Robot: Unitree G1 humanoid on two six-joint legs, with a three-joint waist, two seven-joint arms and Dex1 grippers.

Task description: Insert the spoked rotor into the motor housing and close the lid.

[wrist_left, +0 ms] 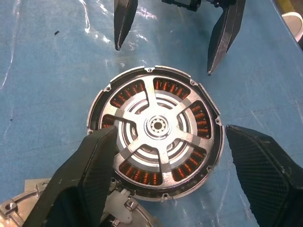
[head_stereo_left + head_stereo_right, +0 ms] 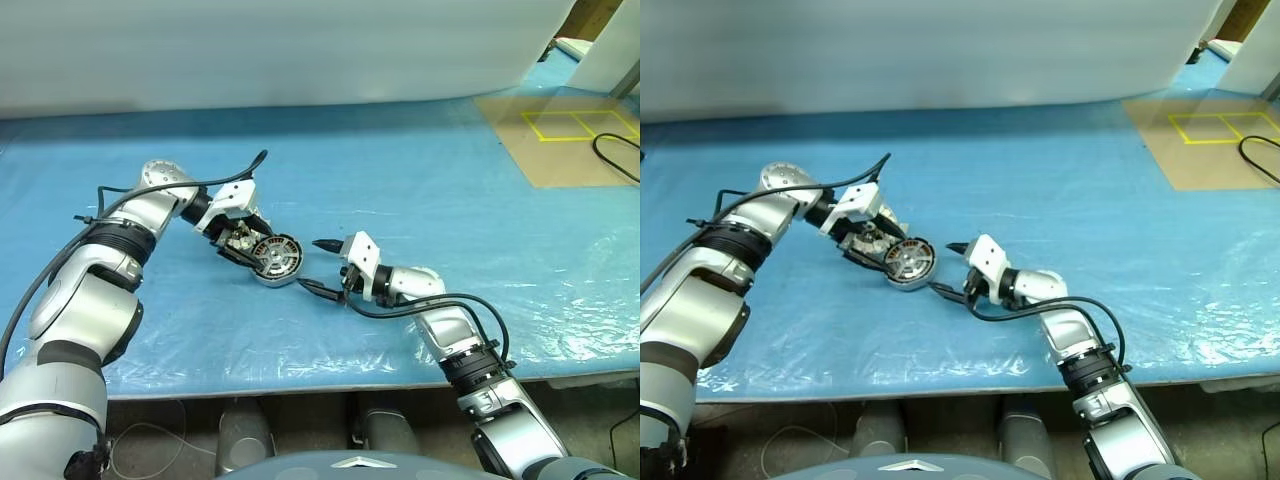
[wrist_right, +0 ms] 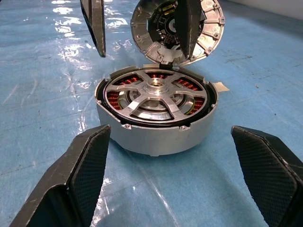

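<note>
Motor housing (image 3: 156, 125): on blue sheet, table centre; spoked rotor (image 1: 158, 130) seated inside. Lid (image 3: 176, 29): hinged upright at its 10 o'clock. Left gripper (image 1: 163, 189), right gripper (image 3: 168, 177): jaws wide, gripping nothing, flanking housing. No legible markings.

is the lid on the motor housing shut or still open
Open. In the right wrist view the lid stands up behind the motor housing, joined at its rim, and the spoked rotor sits uncovered inside.

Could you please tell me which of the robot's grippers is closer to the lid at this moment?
Left. The left gripper is right at the raised lid, one finger in front of its face. The right gripper waits open on the motor housing's opposite side, farther from the lid.
</note>
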